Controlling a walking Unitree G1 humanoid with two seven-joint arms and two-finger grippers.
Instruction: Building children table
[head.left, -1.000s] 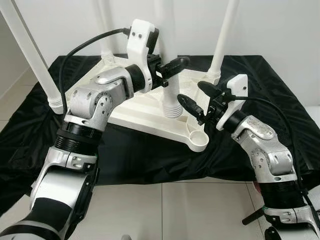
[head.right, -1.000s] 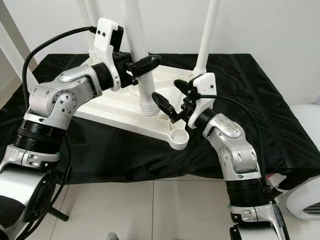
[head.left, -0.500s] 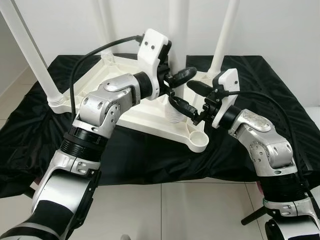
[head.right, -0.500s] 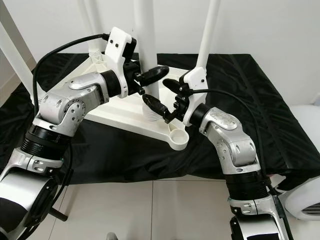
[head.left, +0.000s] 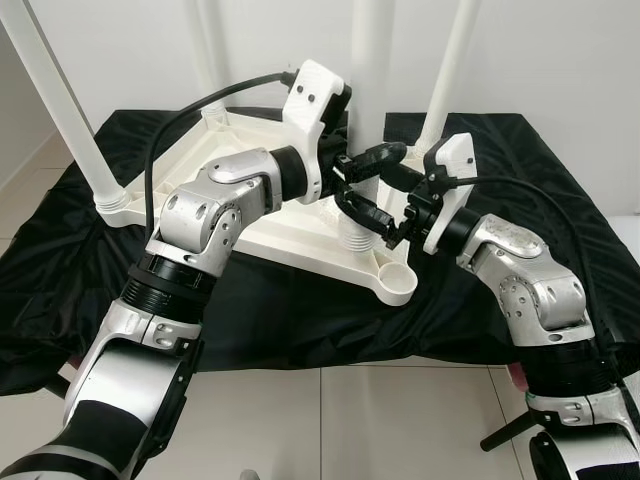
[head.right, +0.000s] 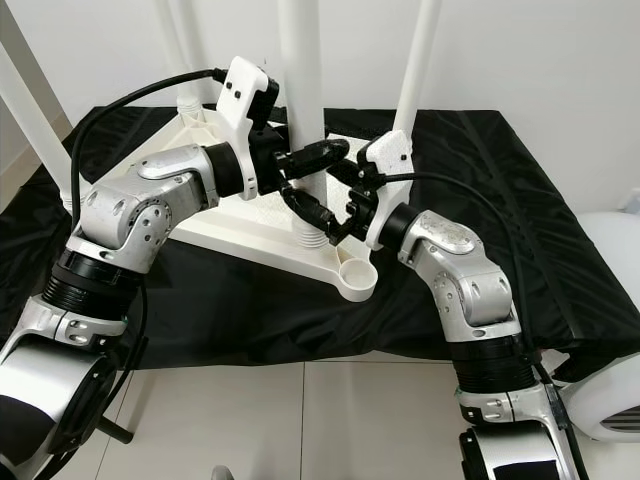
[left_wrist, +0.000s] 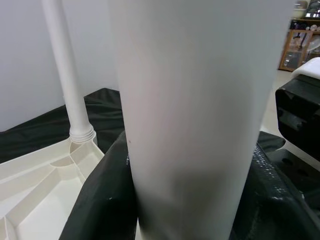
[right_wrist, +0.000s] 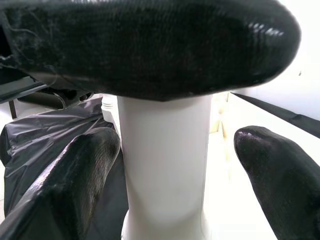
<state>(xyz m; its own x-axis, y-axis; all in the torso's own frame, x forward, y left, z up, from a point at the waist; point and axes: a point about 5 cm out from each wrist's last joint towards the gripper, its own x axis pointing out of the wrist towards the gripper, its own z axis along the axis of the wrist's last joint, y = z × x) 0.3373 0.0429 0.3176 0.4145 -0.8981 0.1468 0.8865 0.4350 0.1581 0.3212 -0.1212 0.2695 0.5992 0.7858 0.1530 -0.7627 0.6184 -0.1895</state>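
Note:
A white tabletop (head.left: 290, 225) lies upside down on a black cloth. Its front corner socket (head.left: 398, 283) is empty. My left gripper (head.left: 365, 165) is shut on a white table leg (head.left: 362, 60), held upright with its ribbed end (head.left: 352, 235) just above the tabletop, a little behind the empty socket. My right gripper (head.left: 378, 195) is open and straddles the leg's lower part just under the left gripper. In the right wrist view its fingers (right_wrist: 65, 190) stand either side of the leg (right_wrist: 165, 165) with gaps. The left wrist view shows the leg (left_wrist: 195, 115) close up.
Three other legs stand upright in their sockets: at the left corner (head.left: 70, 120), the back (head.left: 210, 50) and the right back (head.left: 450, 70). The black cloth (head.left: 300, 310) covers a raised table whose front edge stands well above the tiled floor (head.left: 350, 420). A white wall is close behind.
My left gripper has carried the leg to the right, toward the front corner. My right gripper has moved in to the left and now straddles the leg's lower part.

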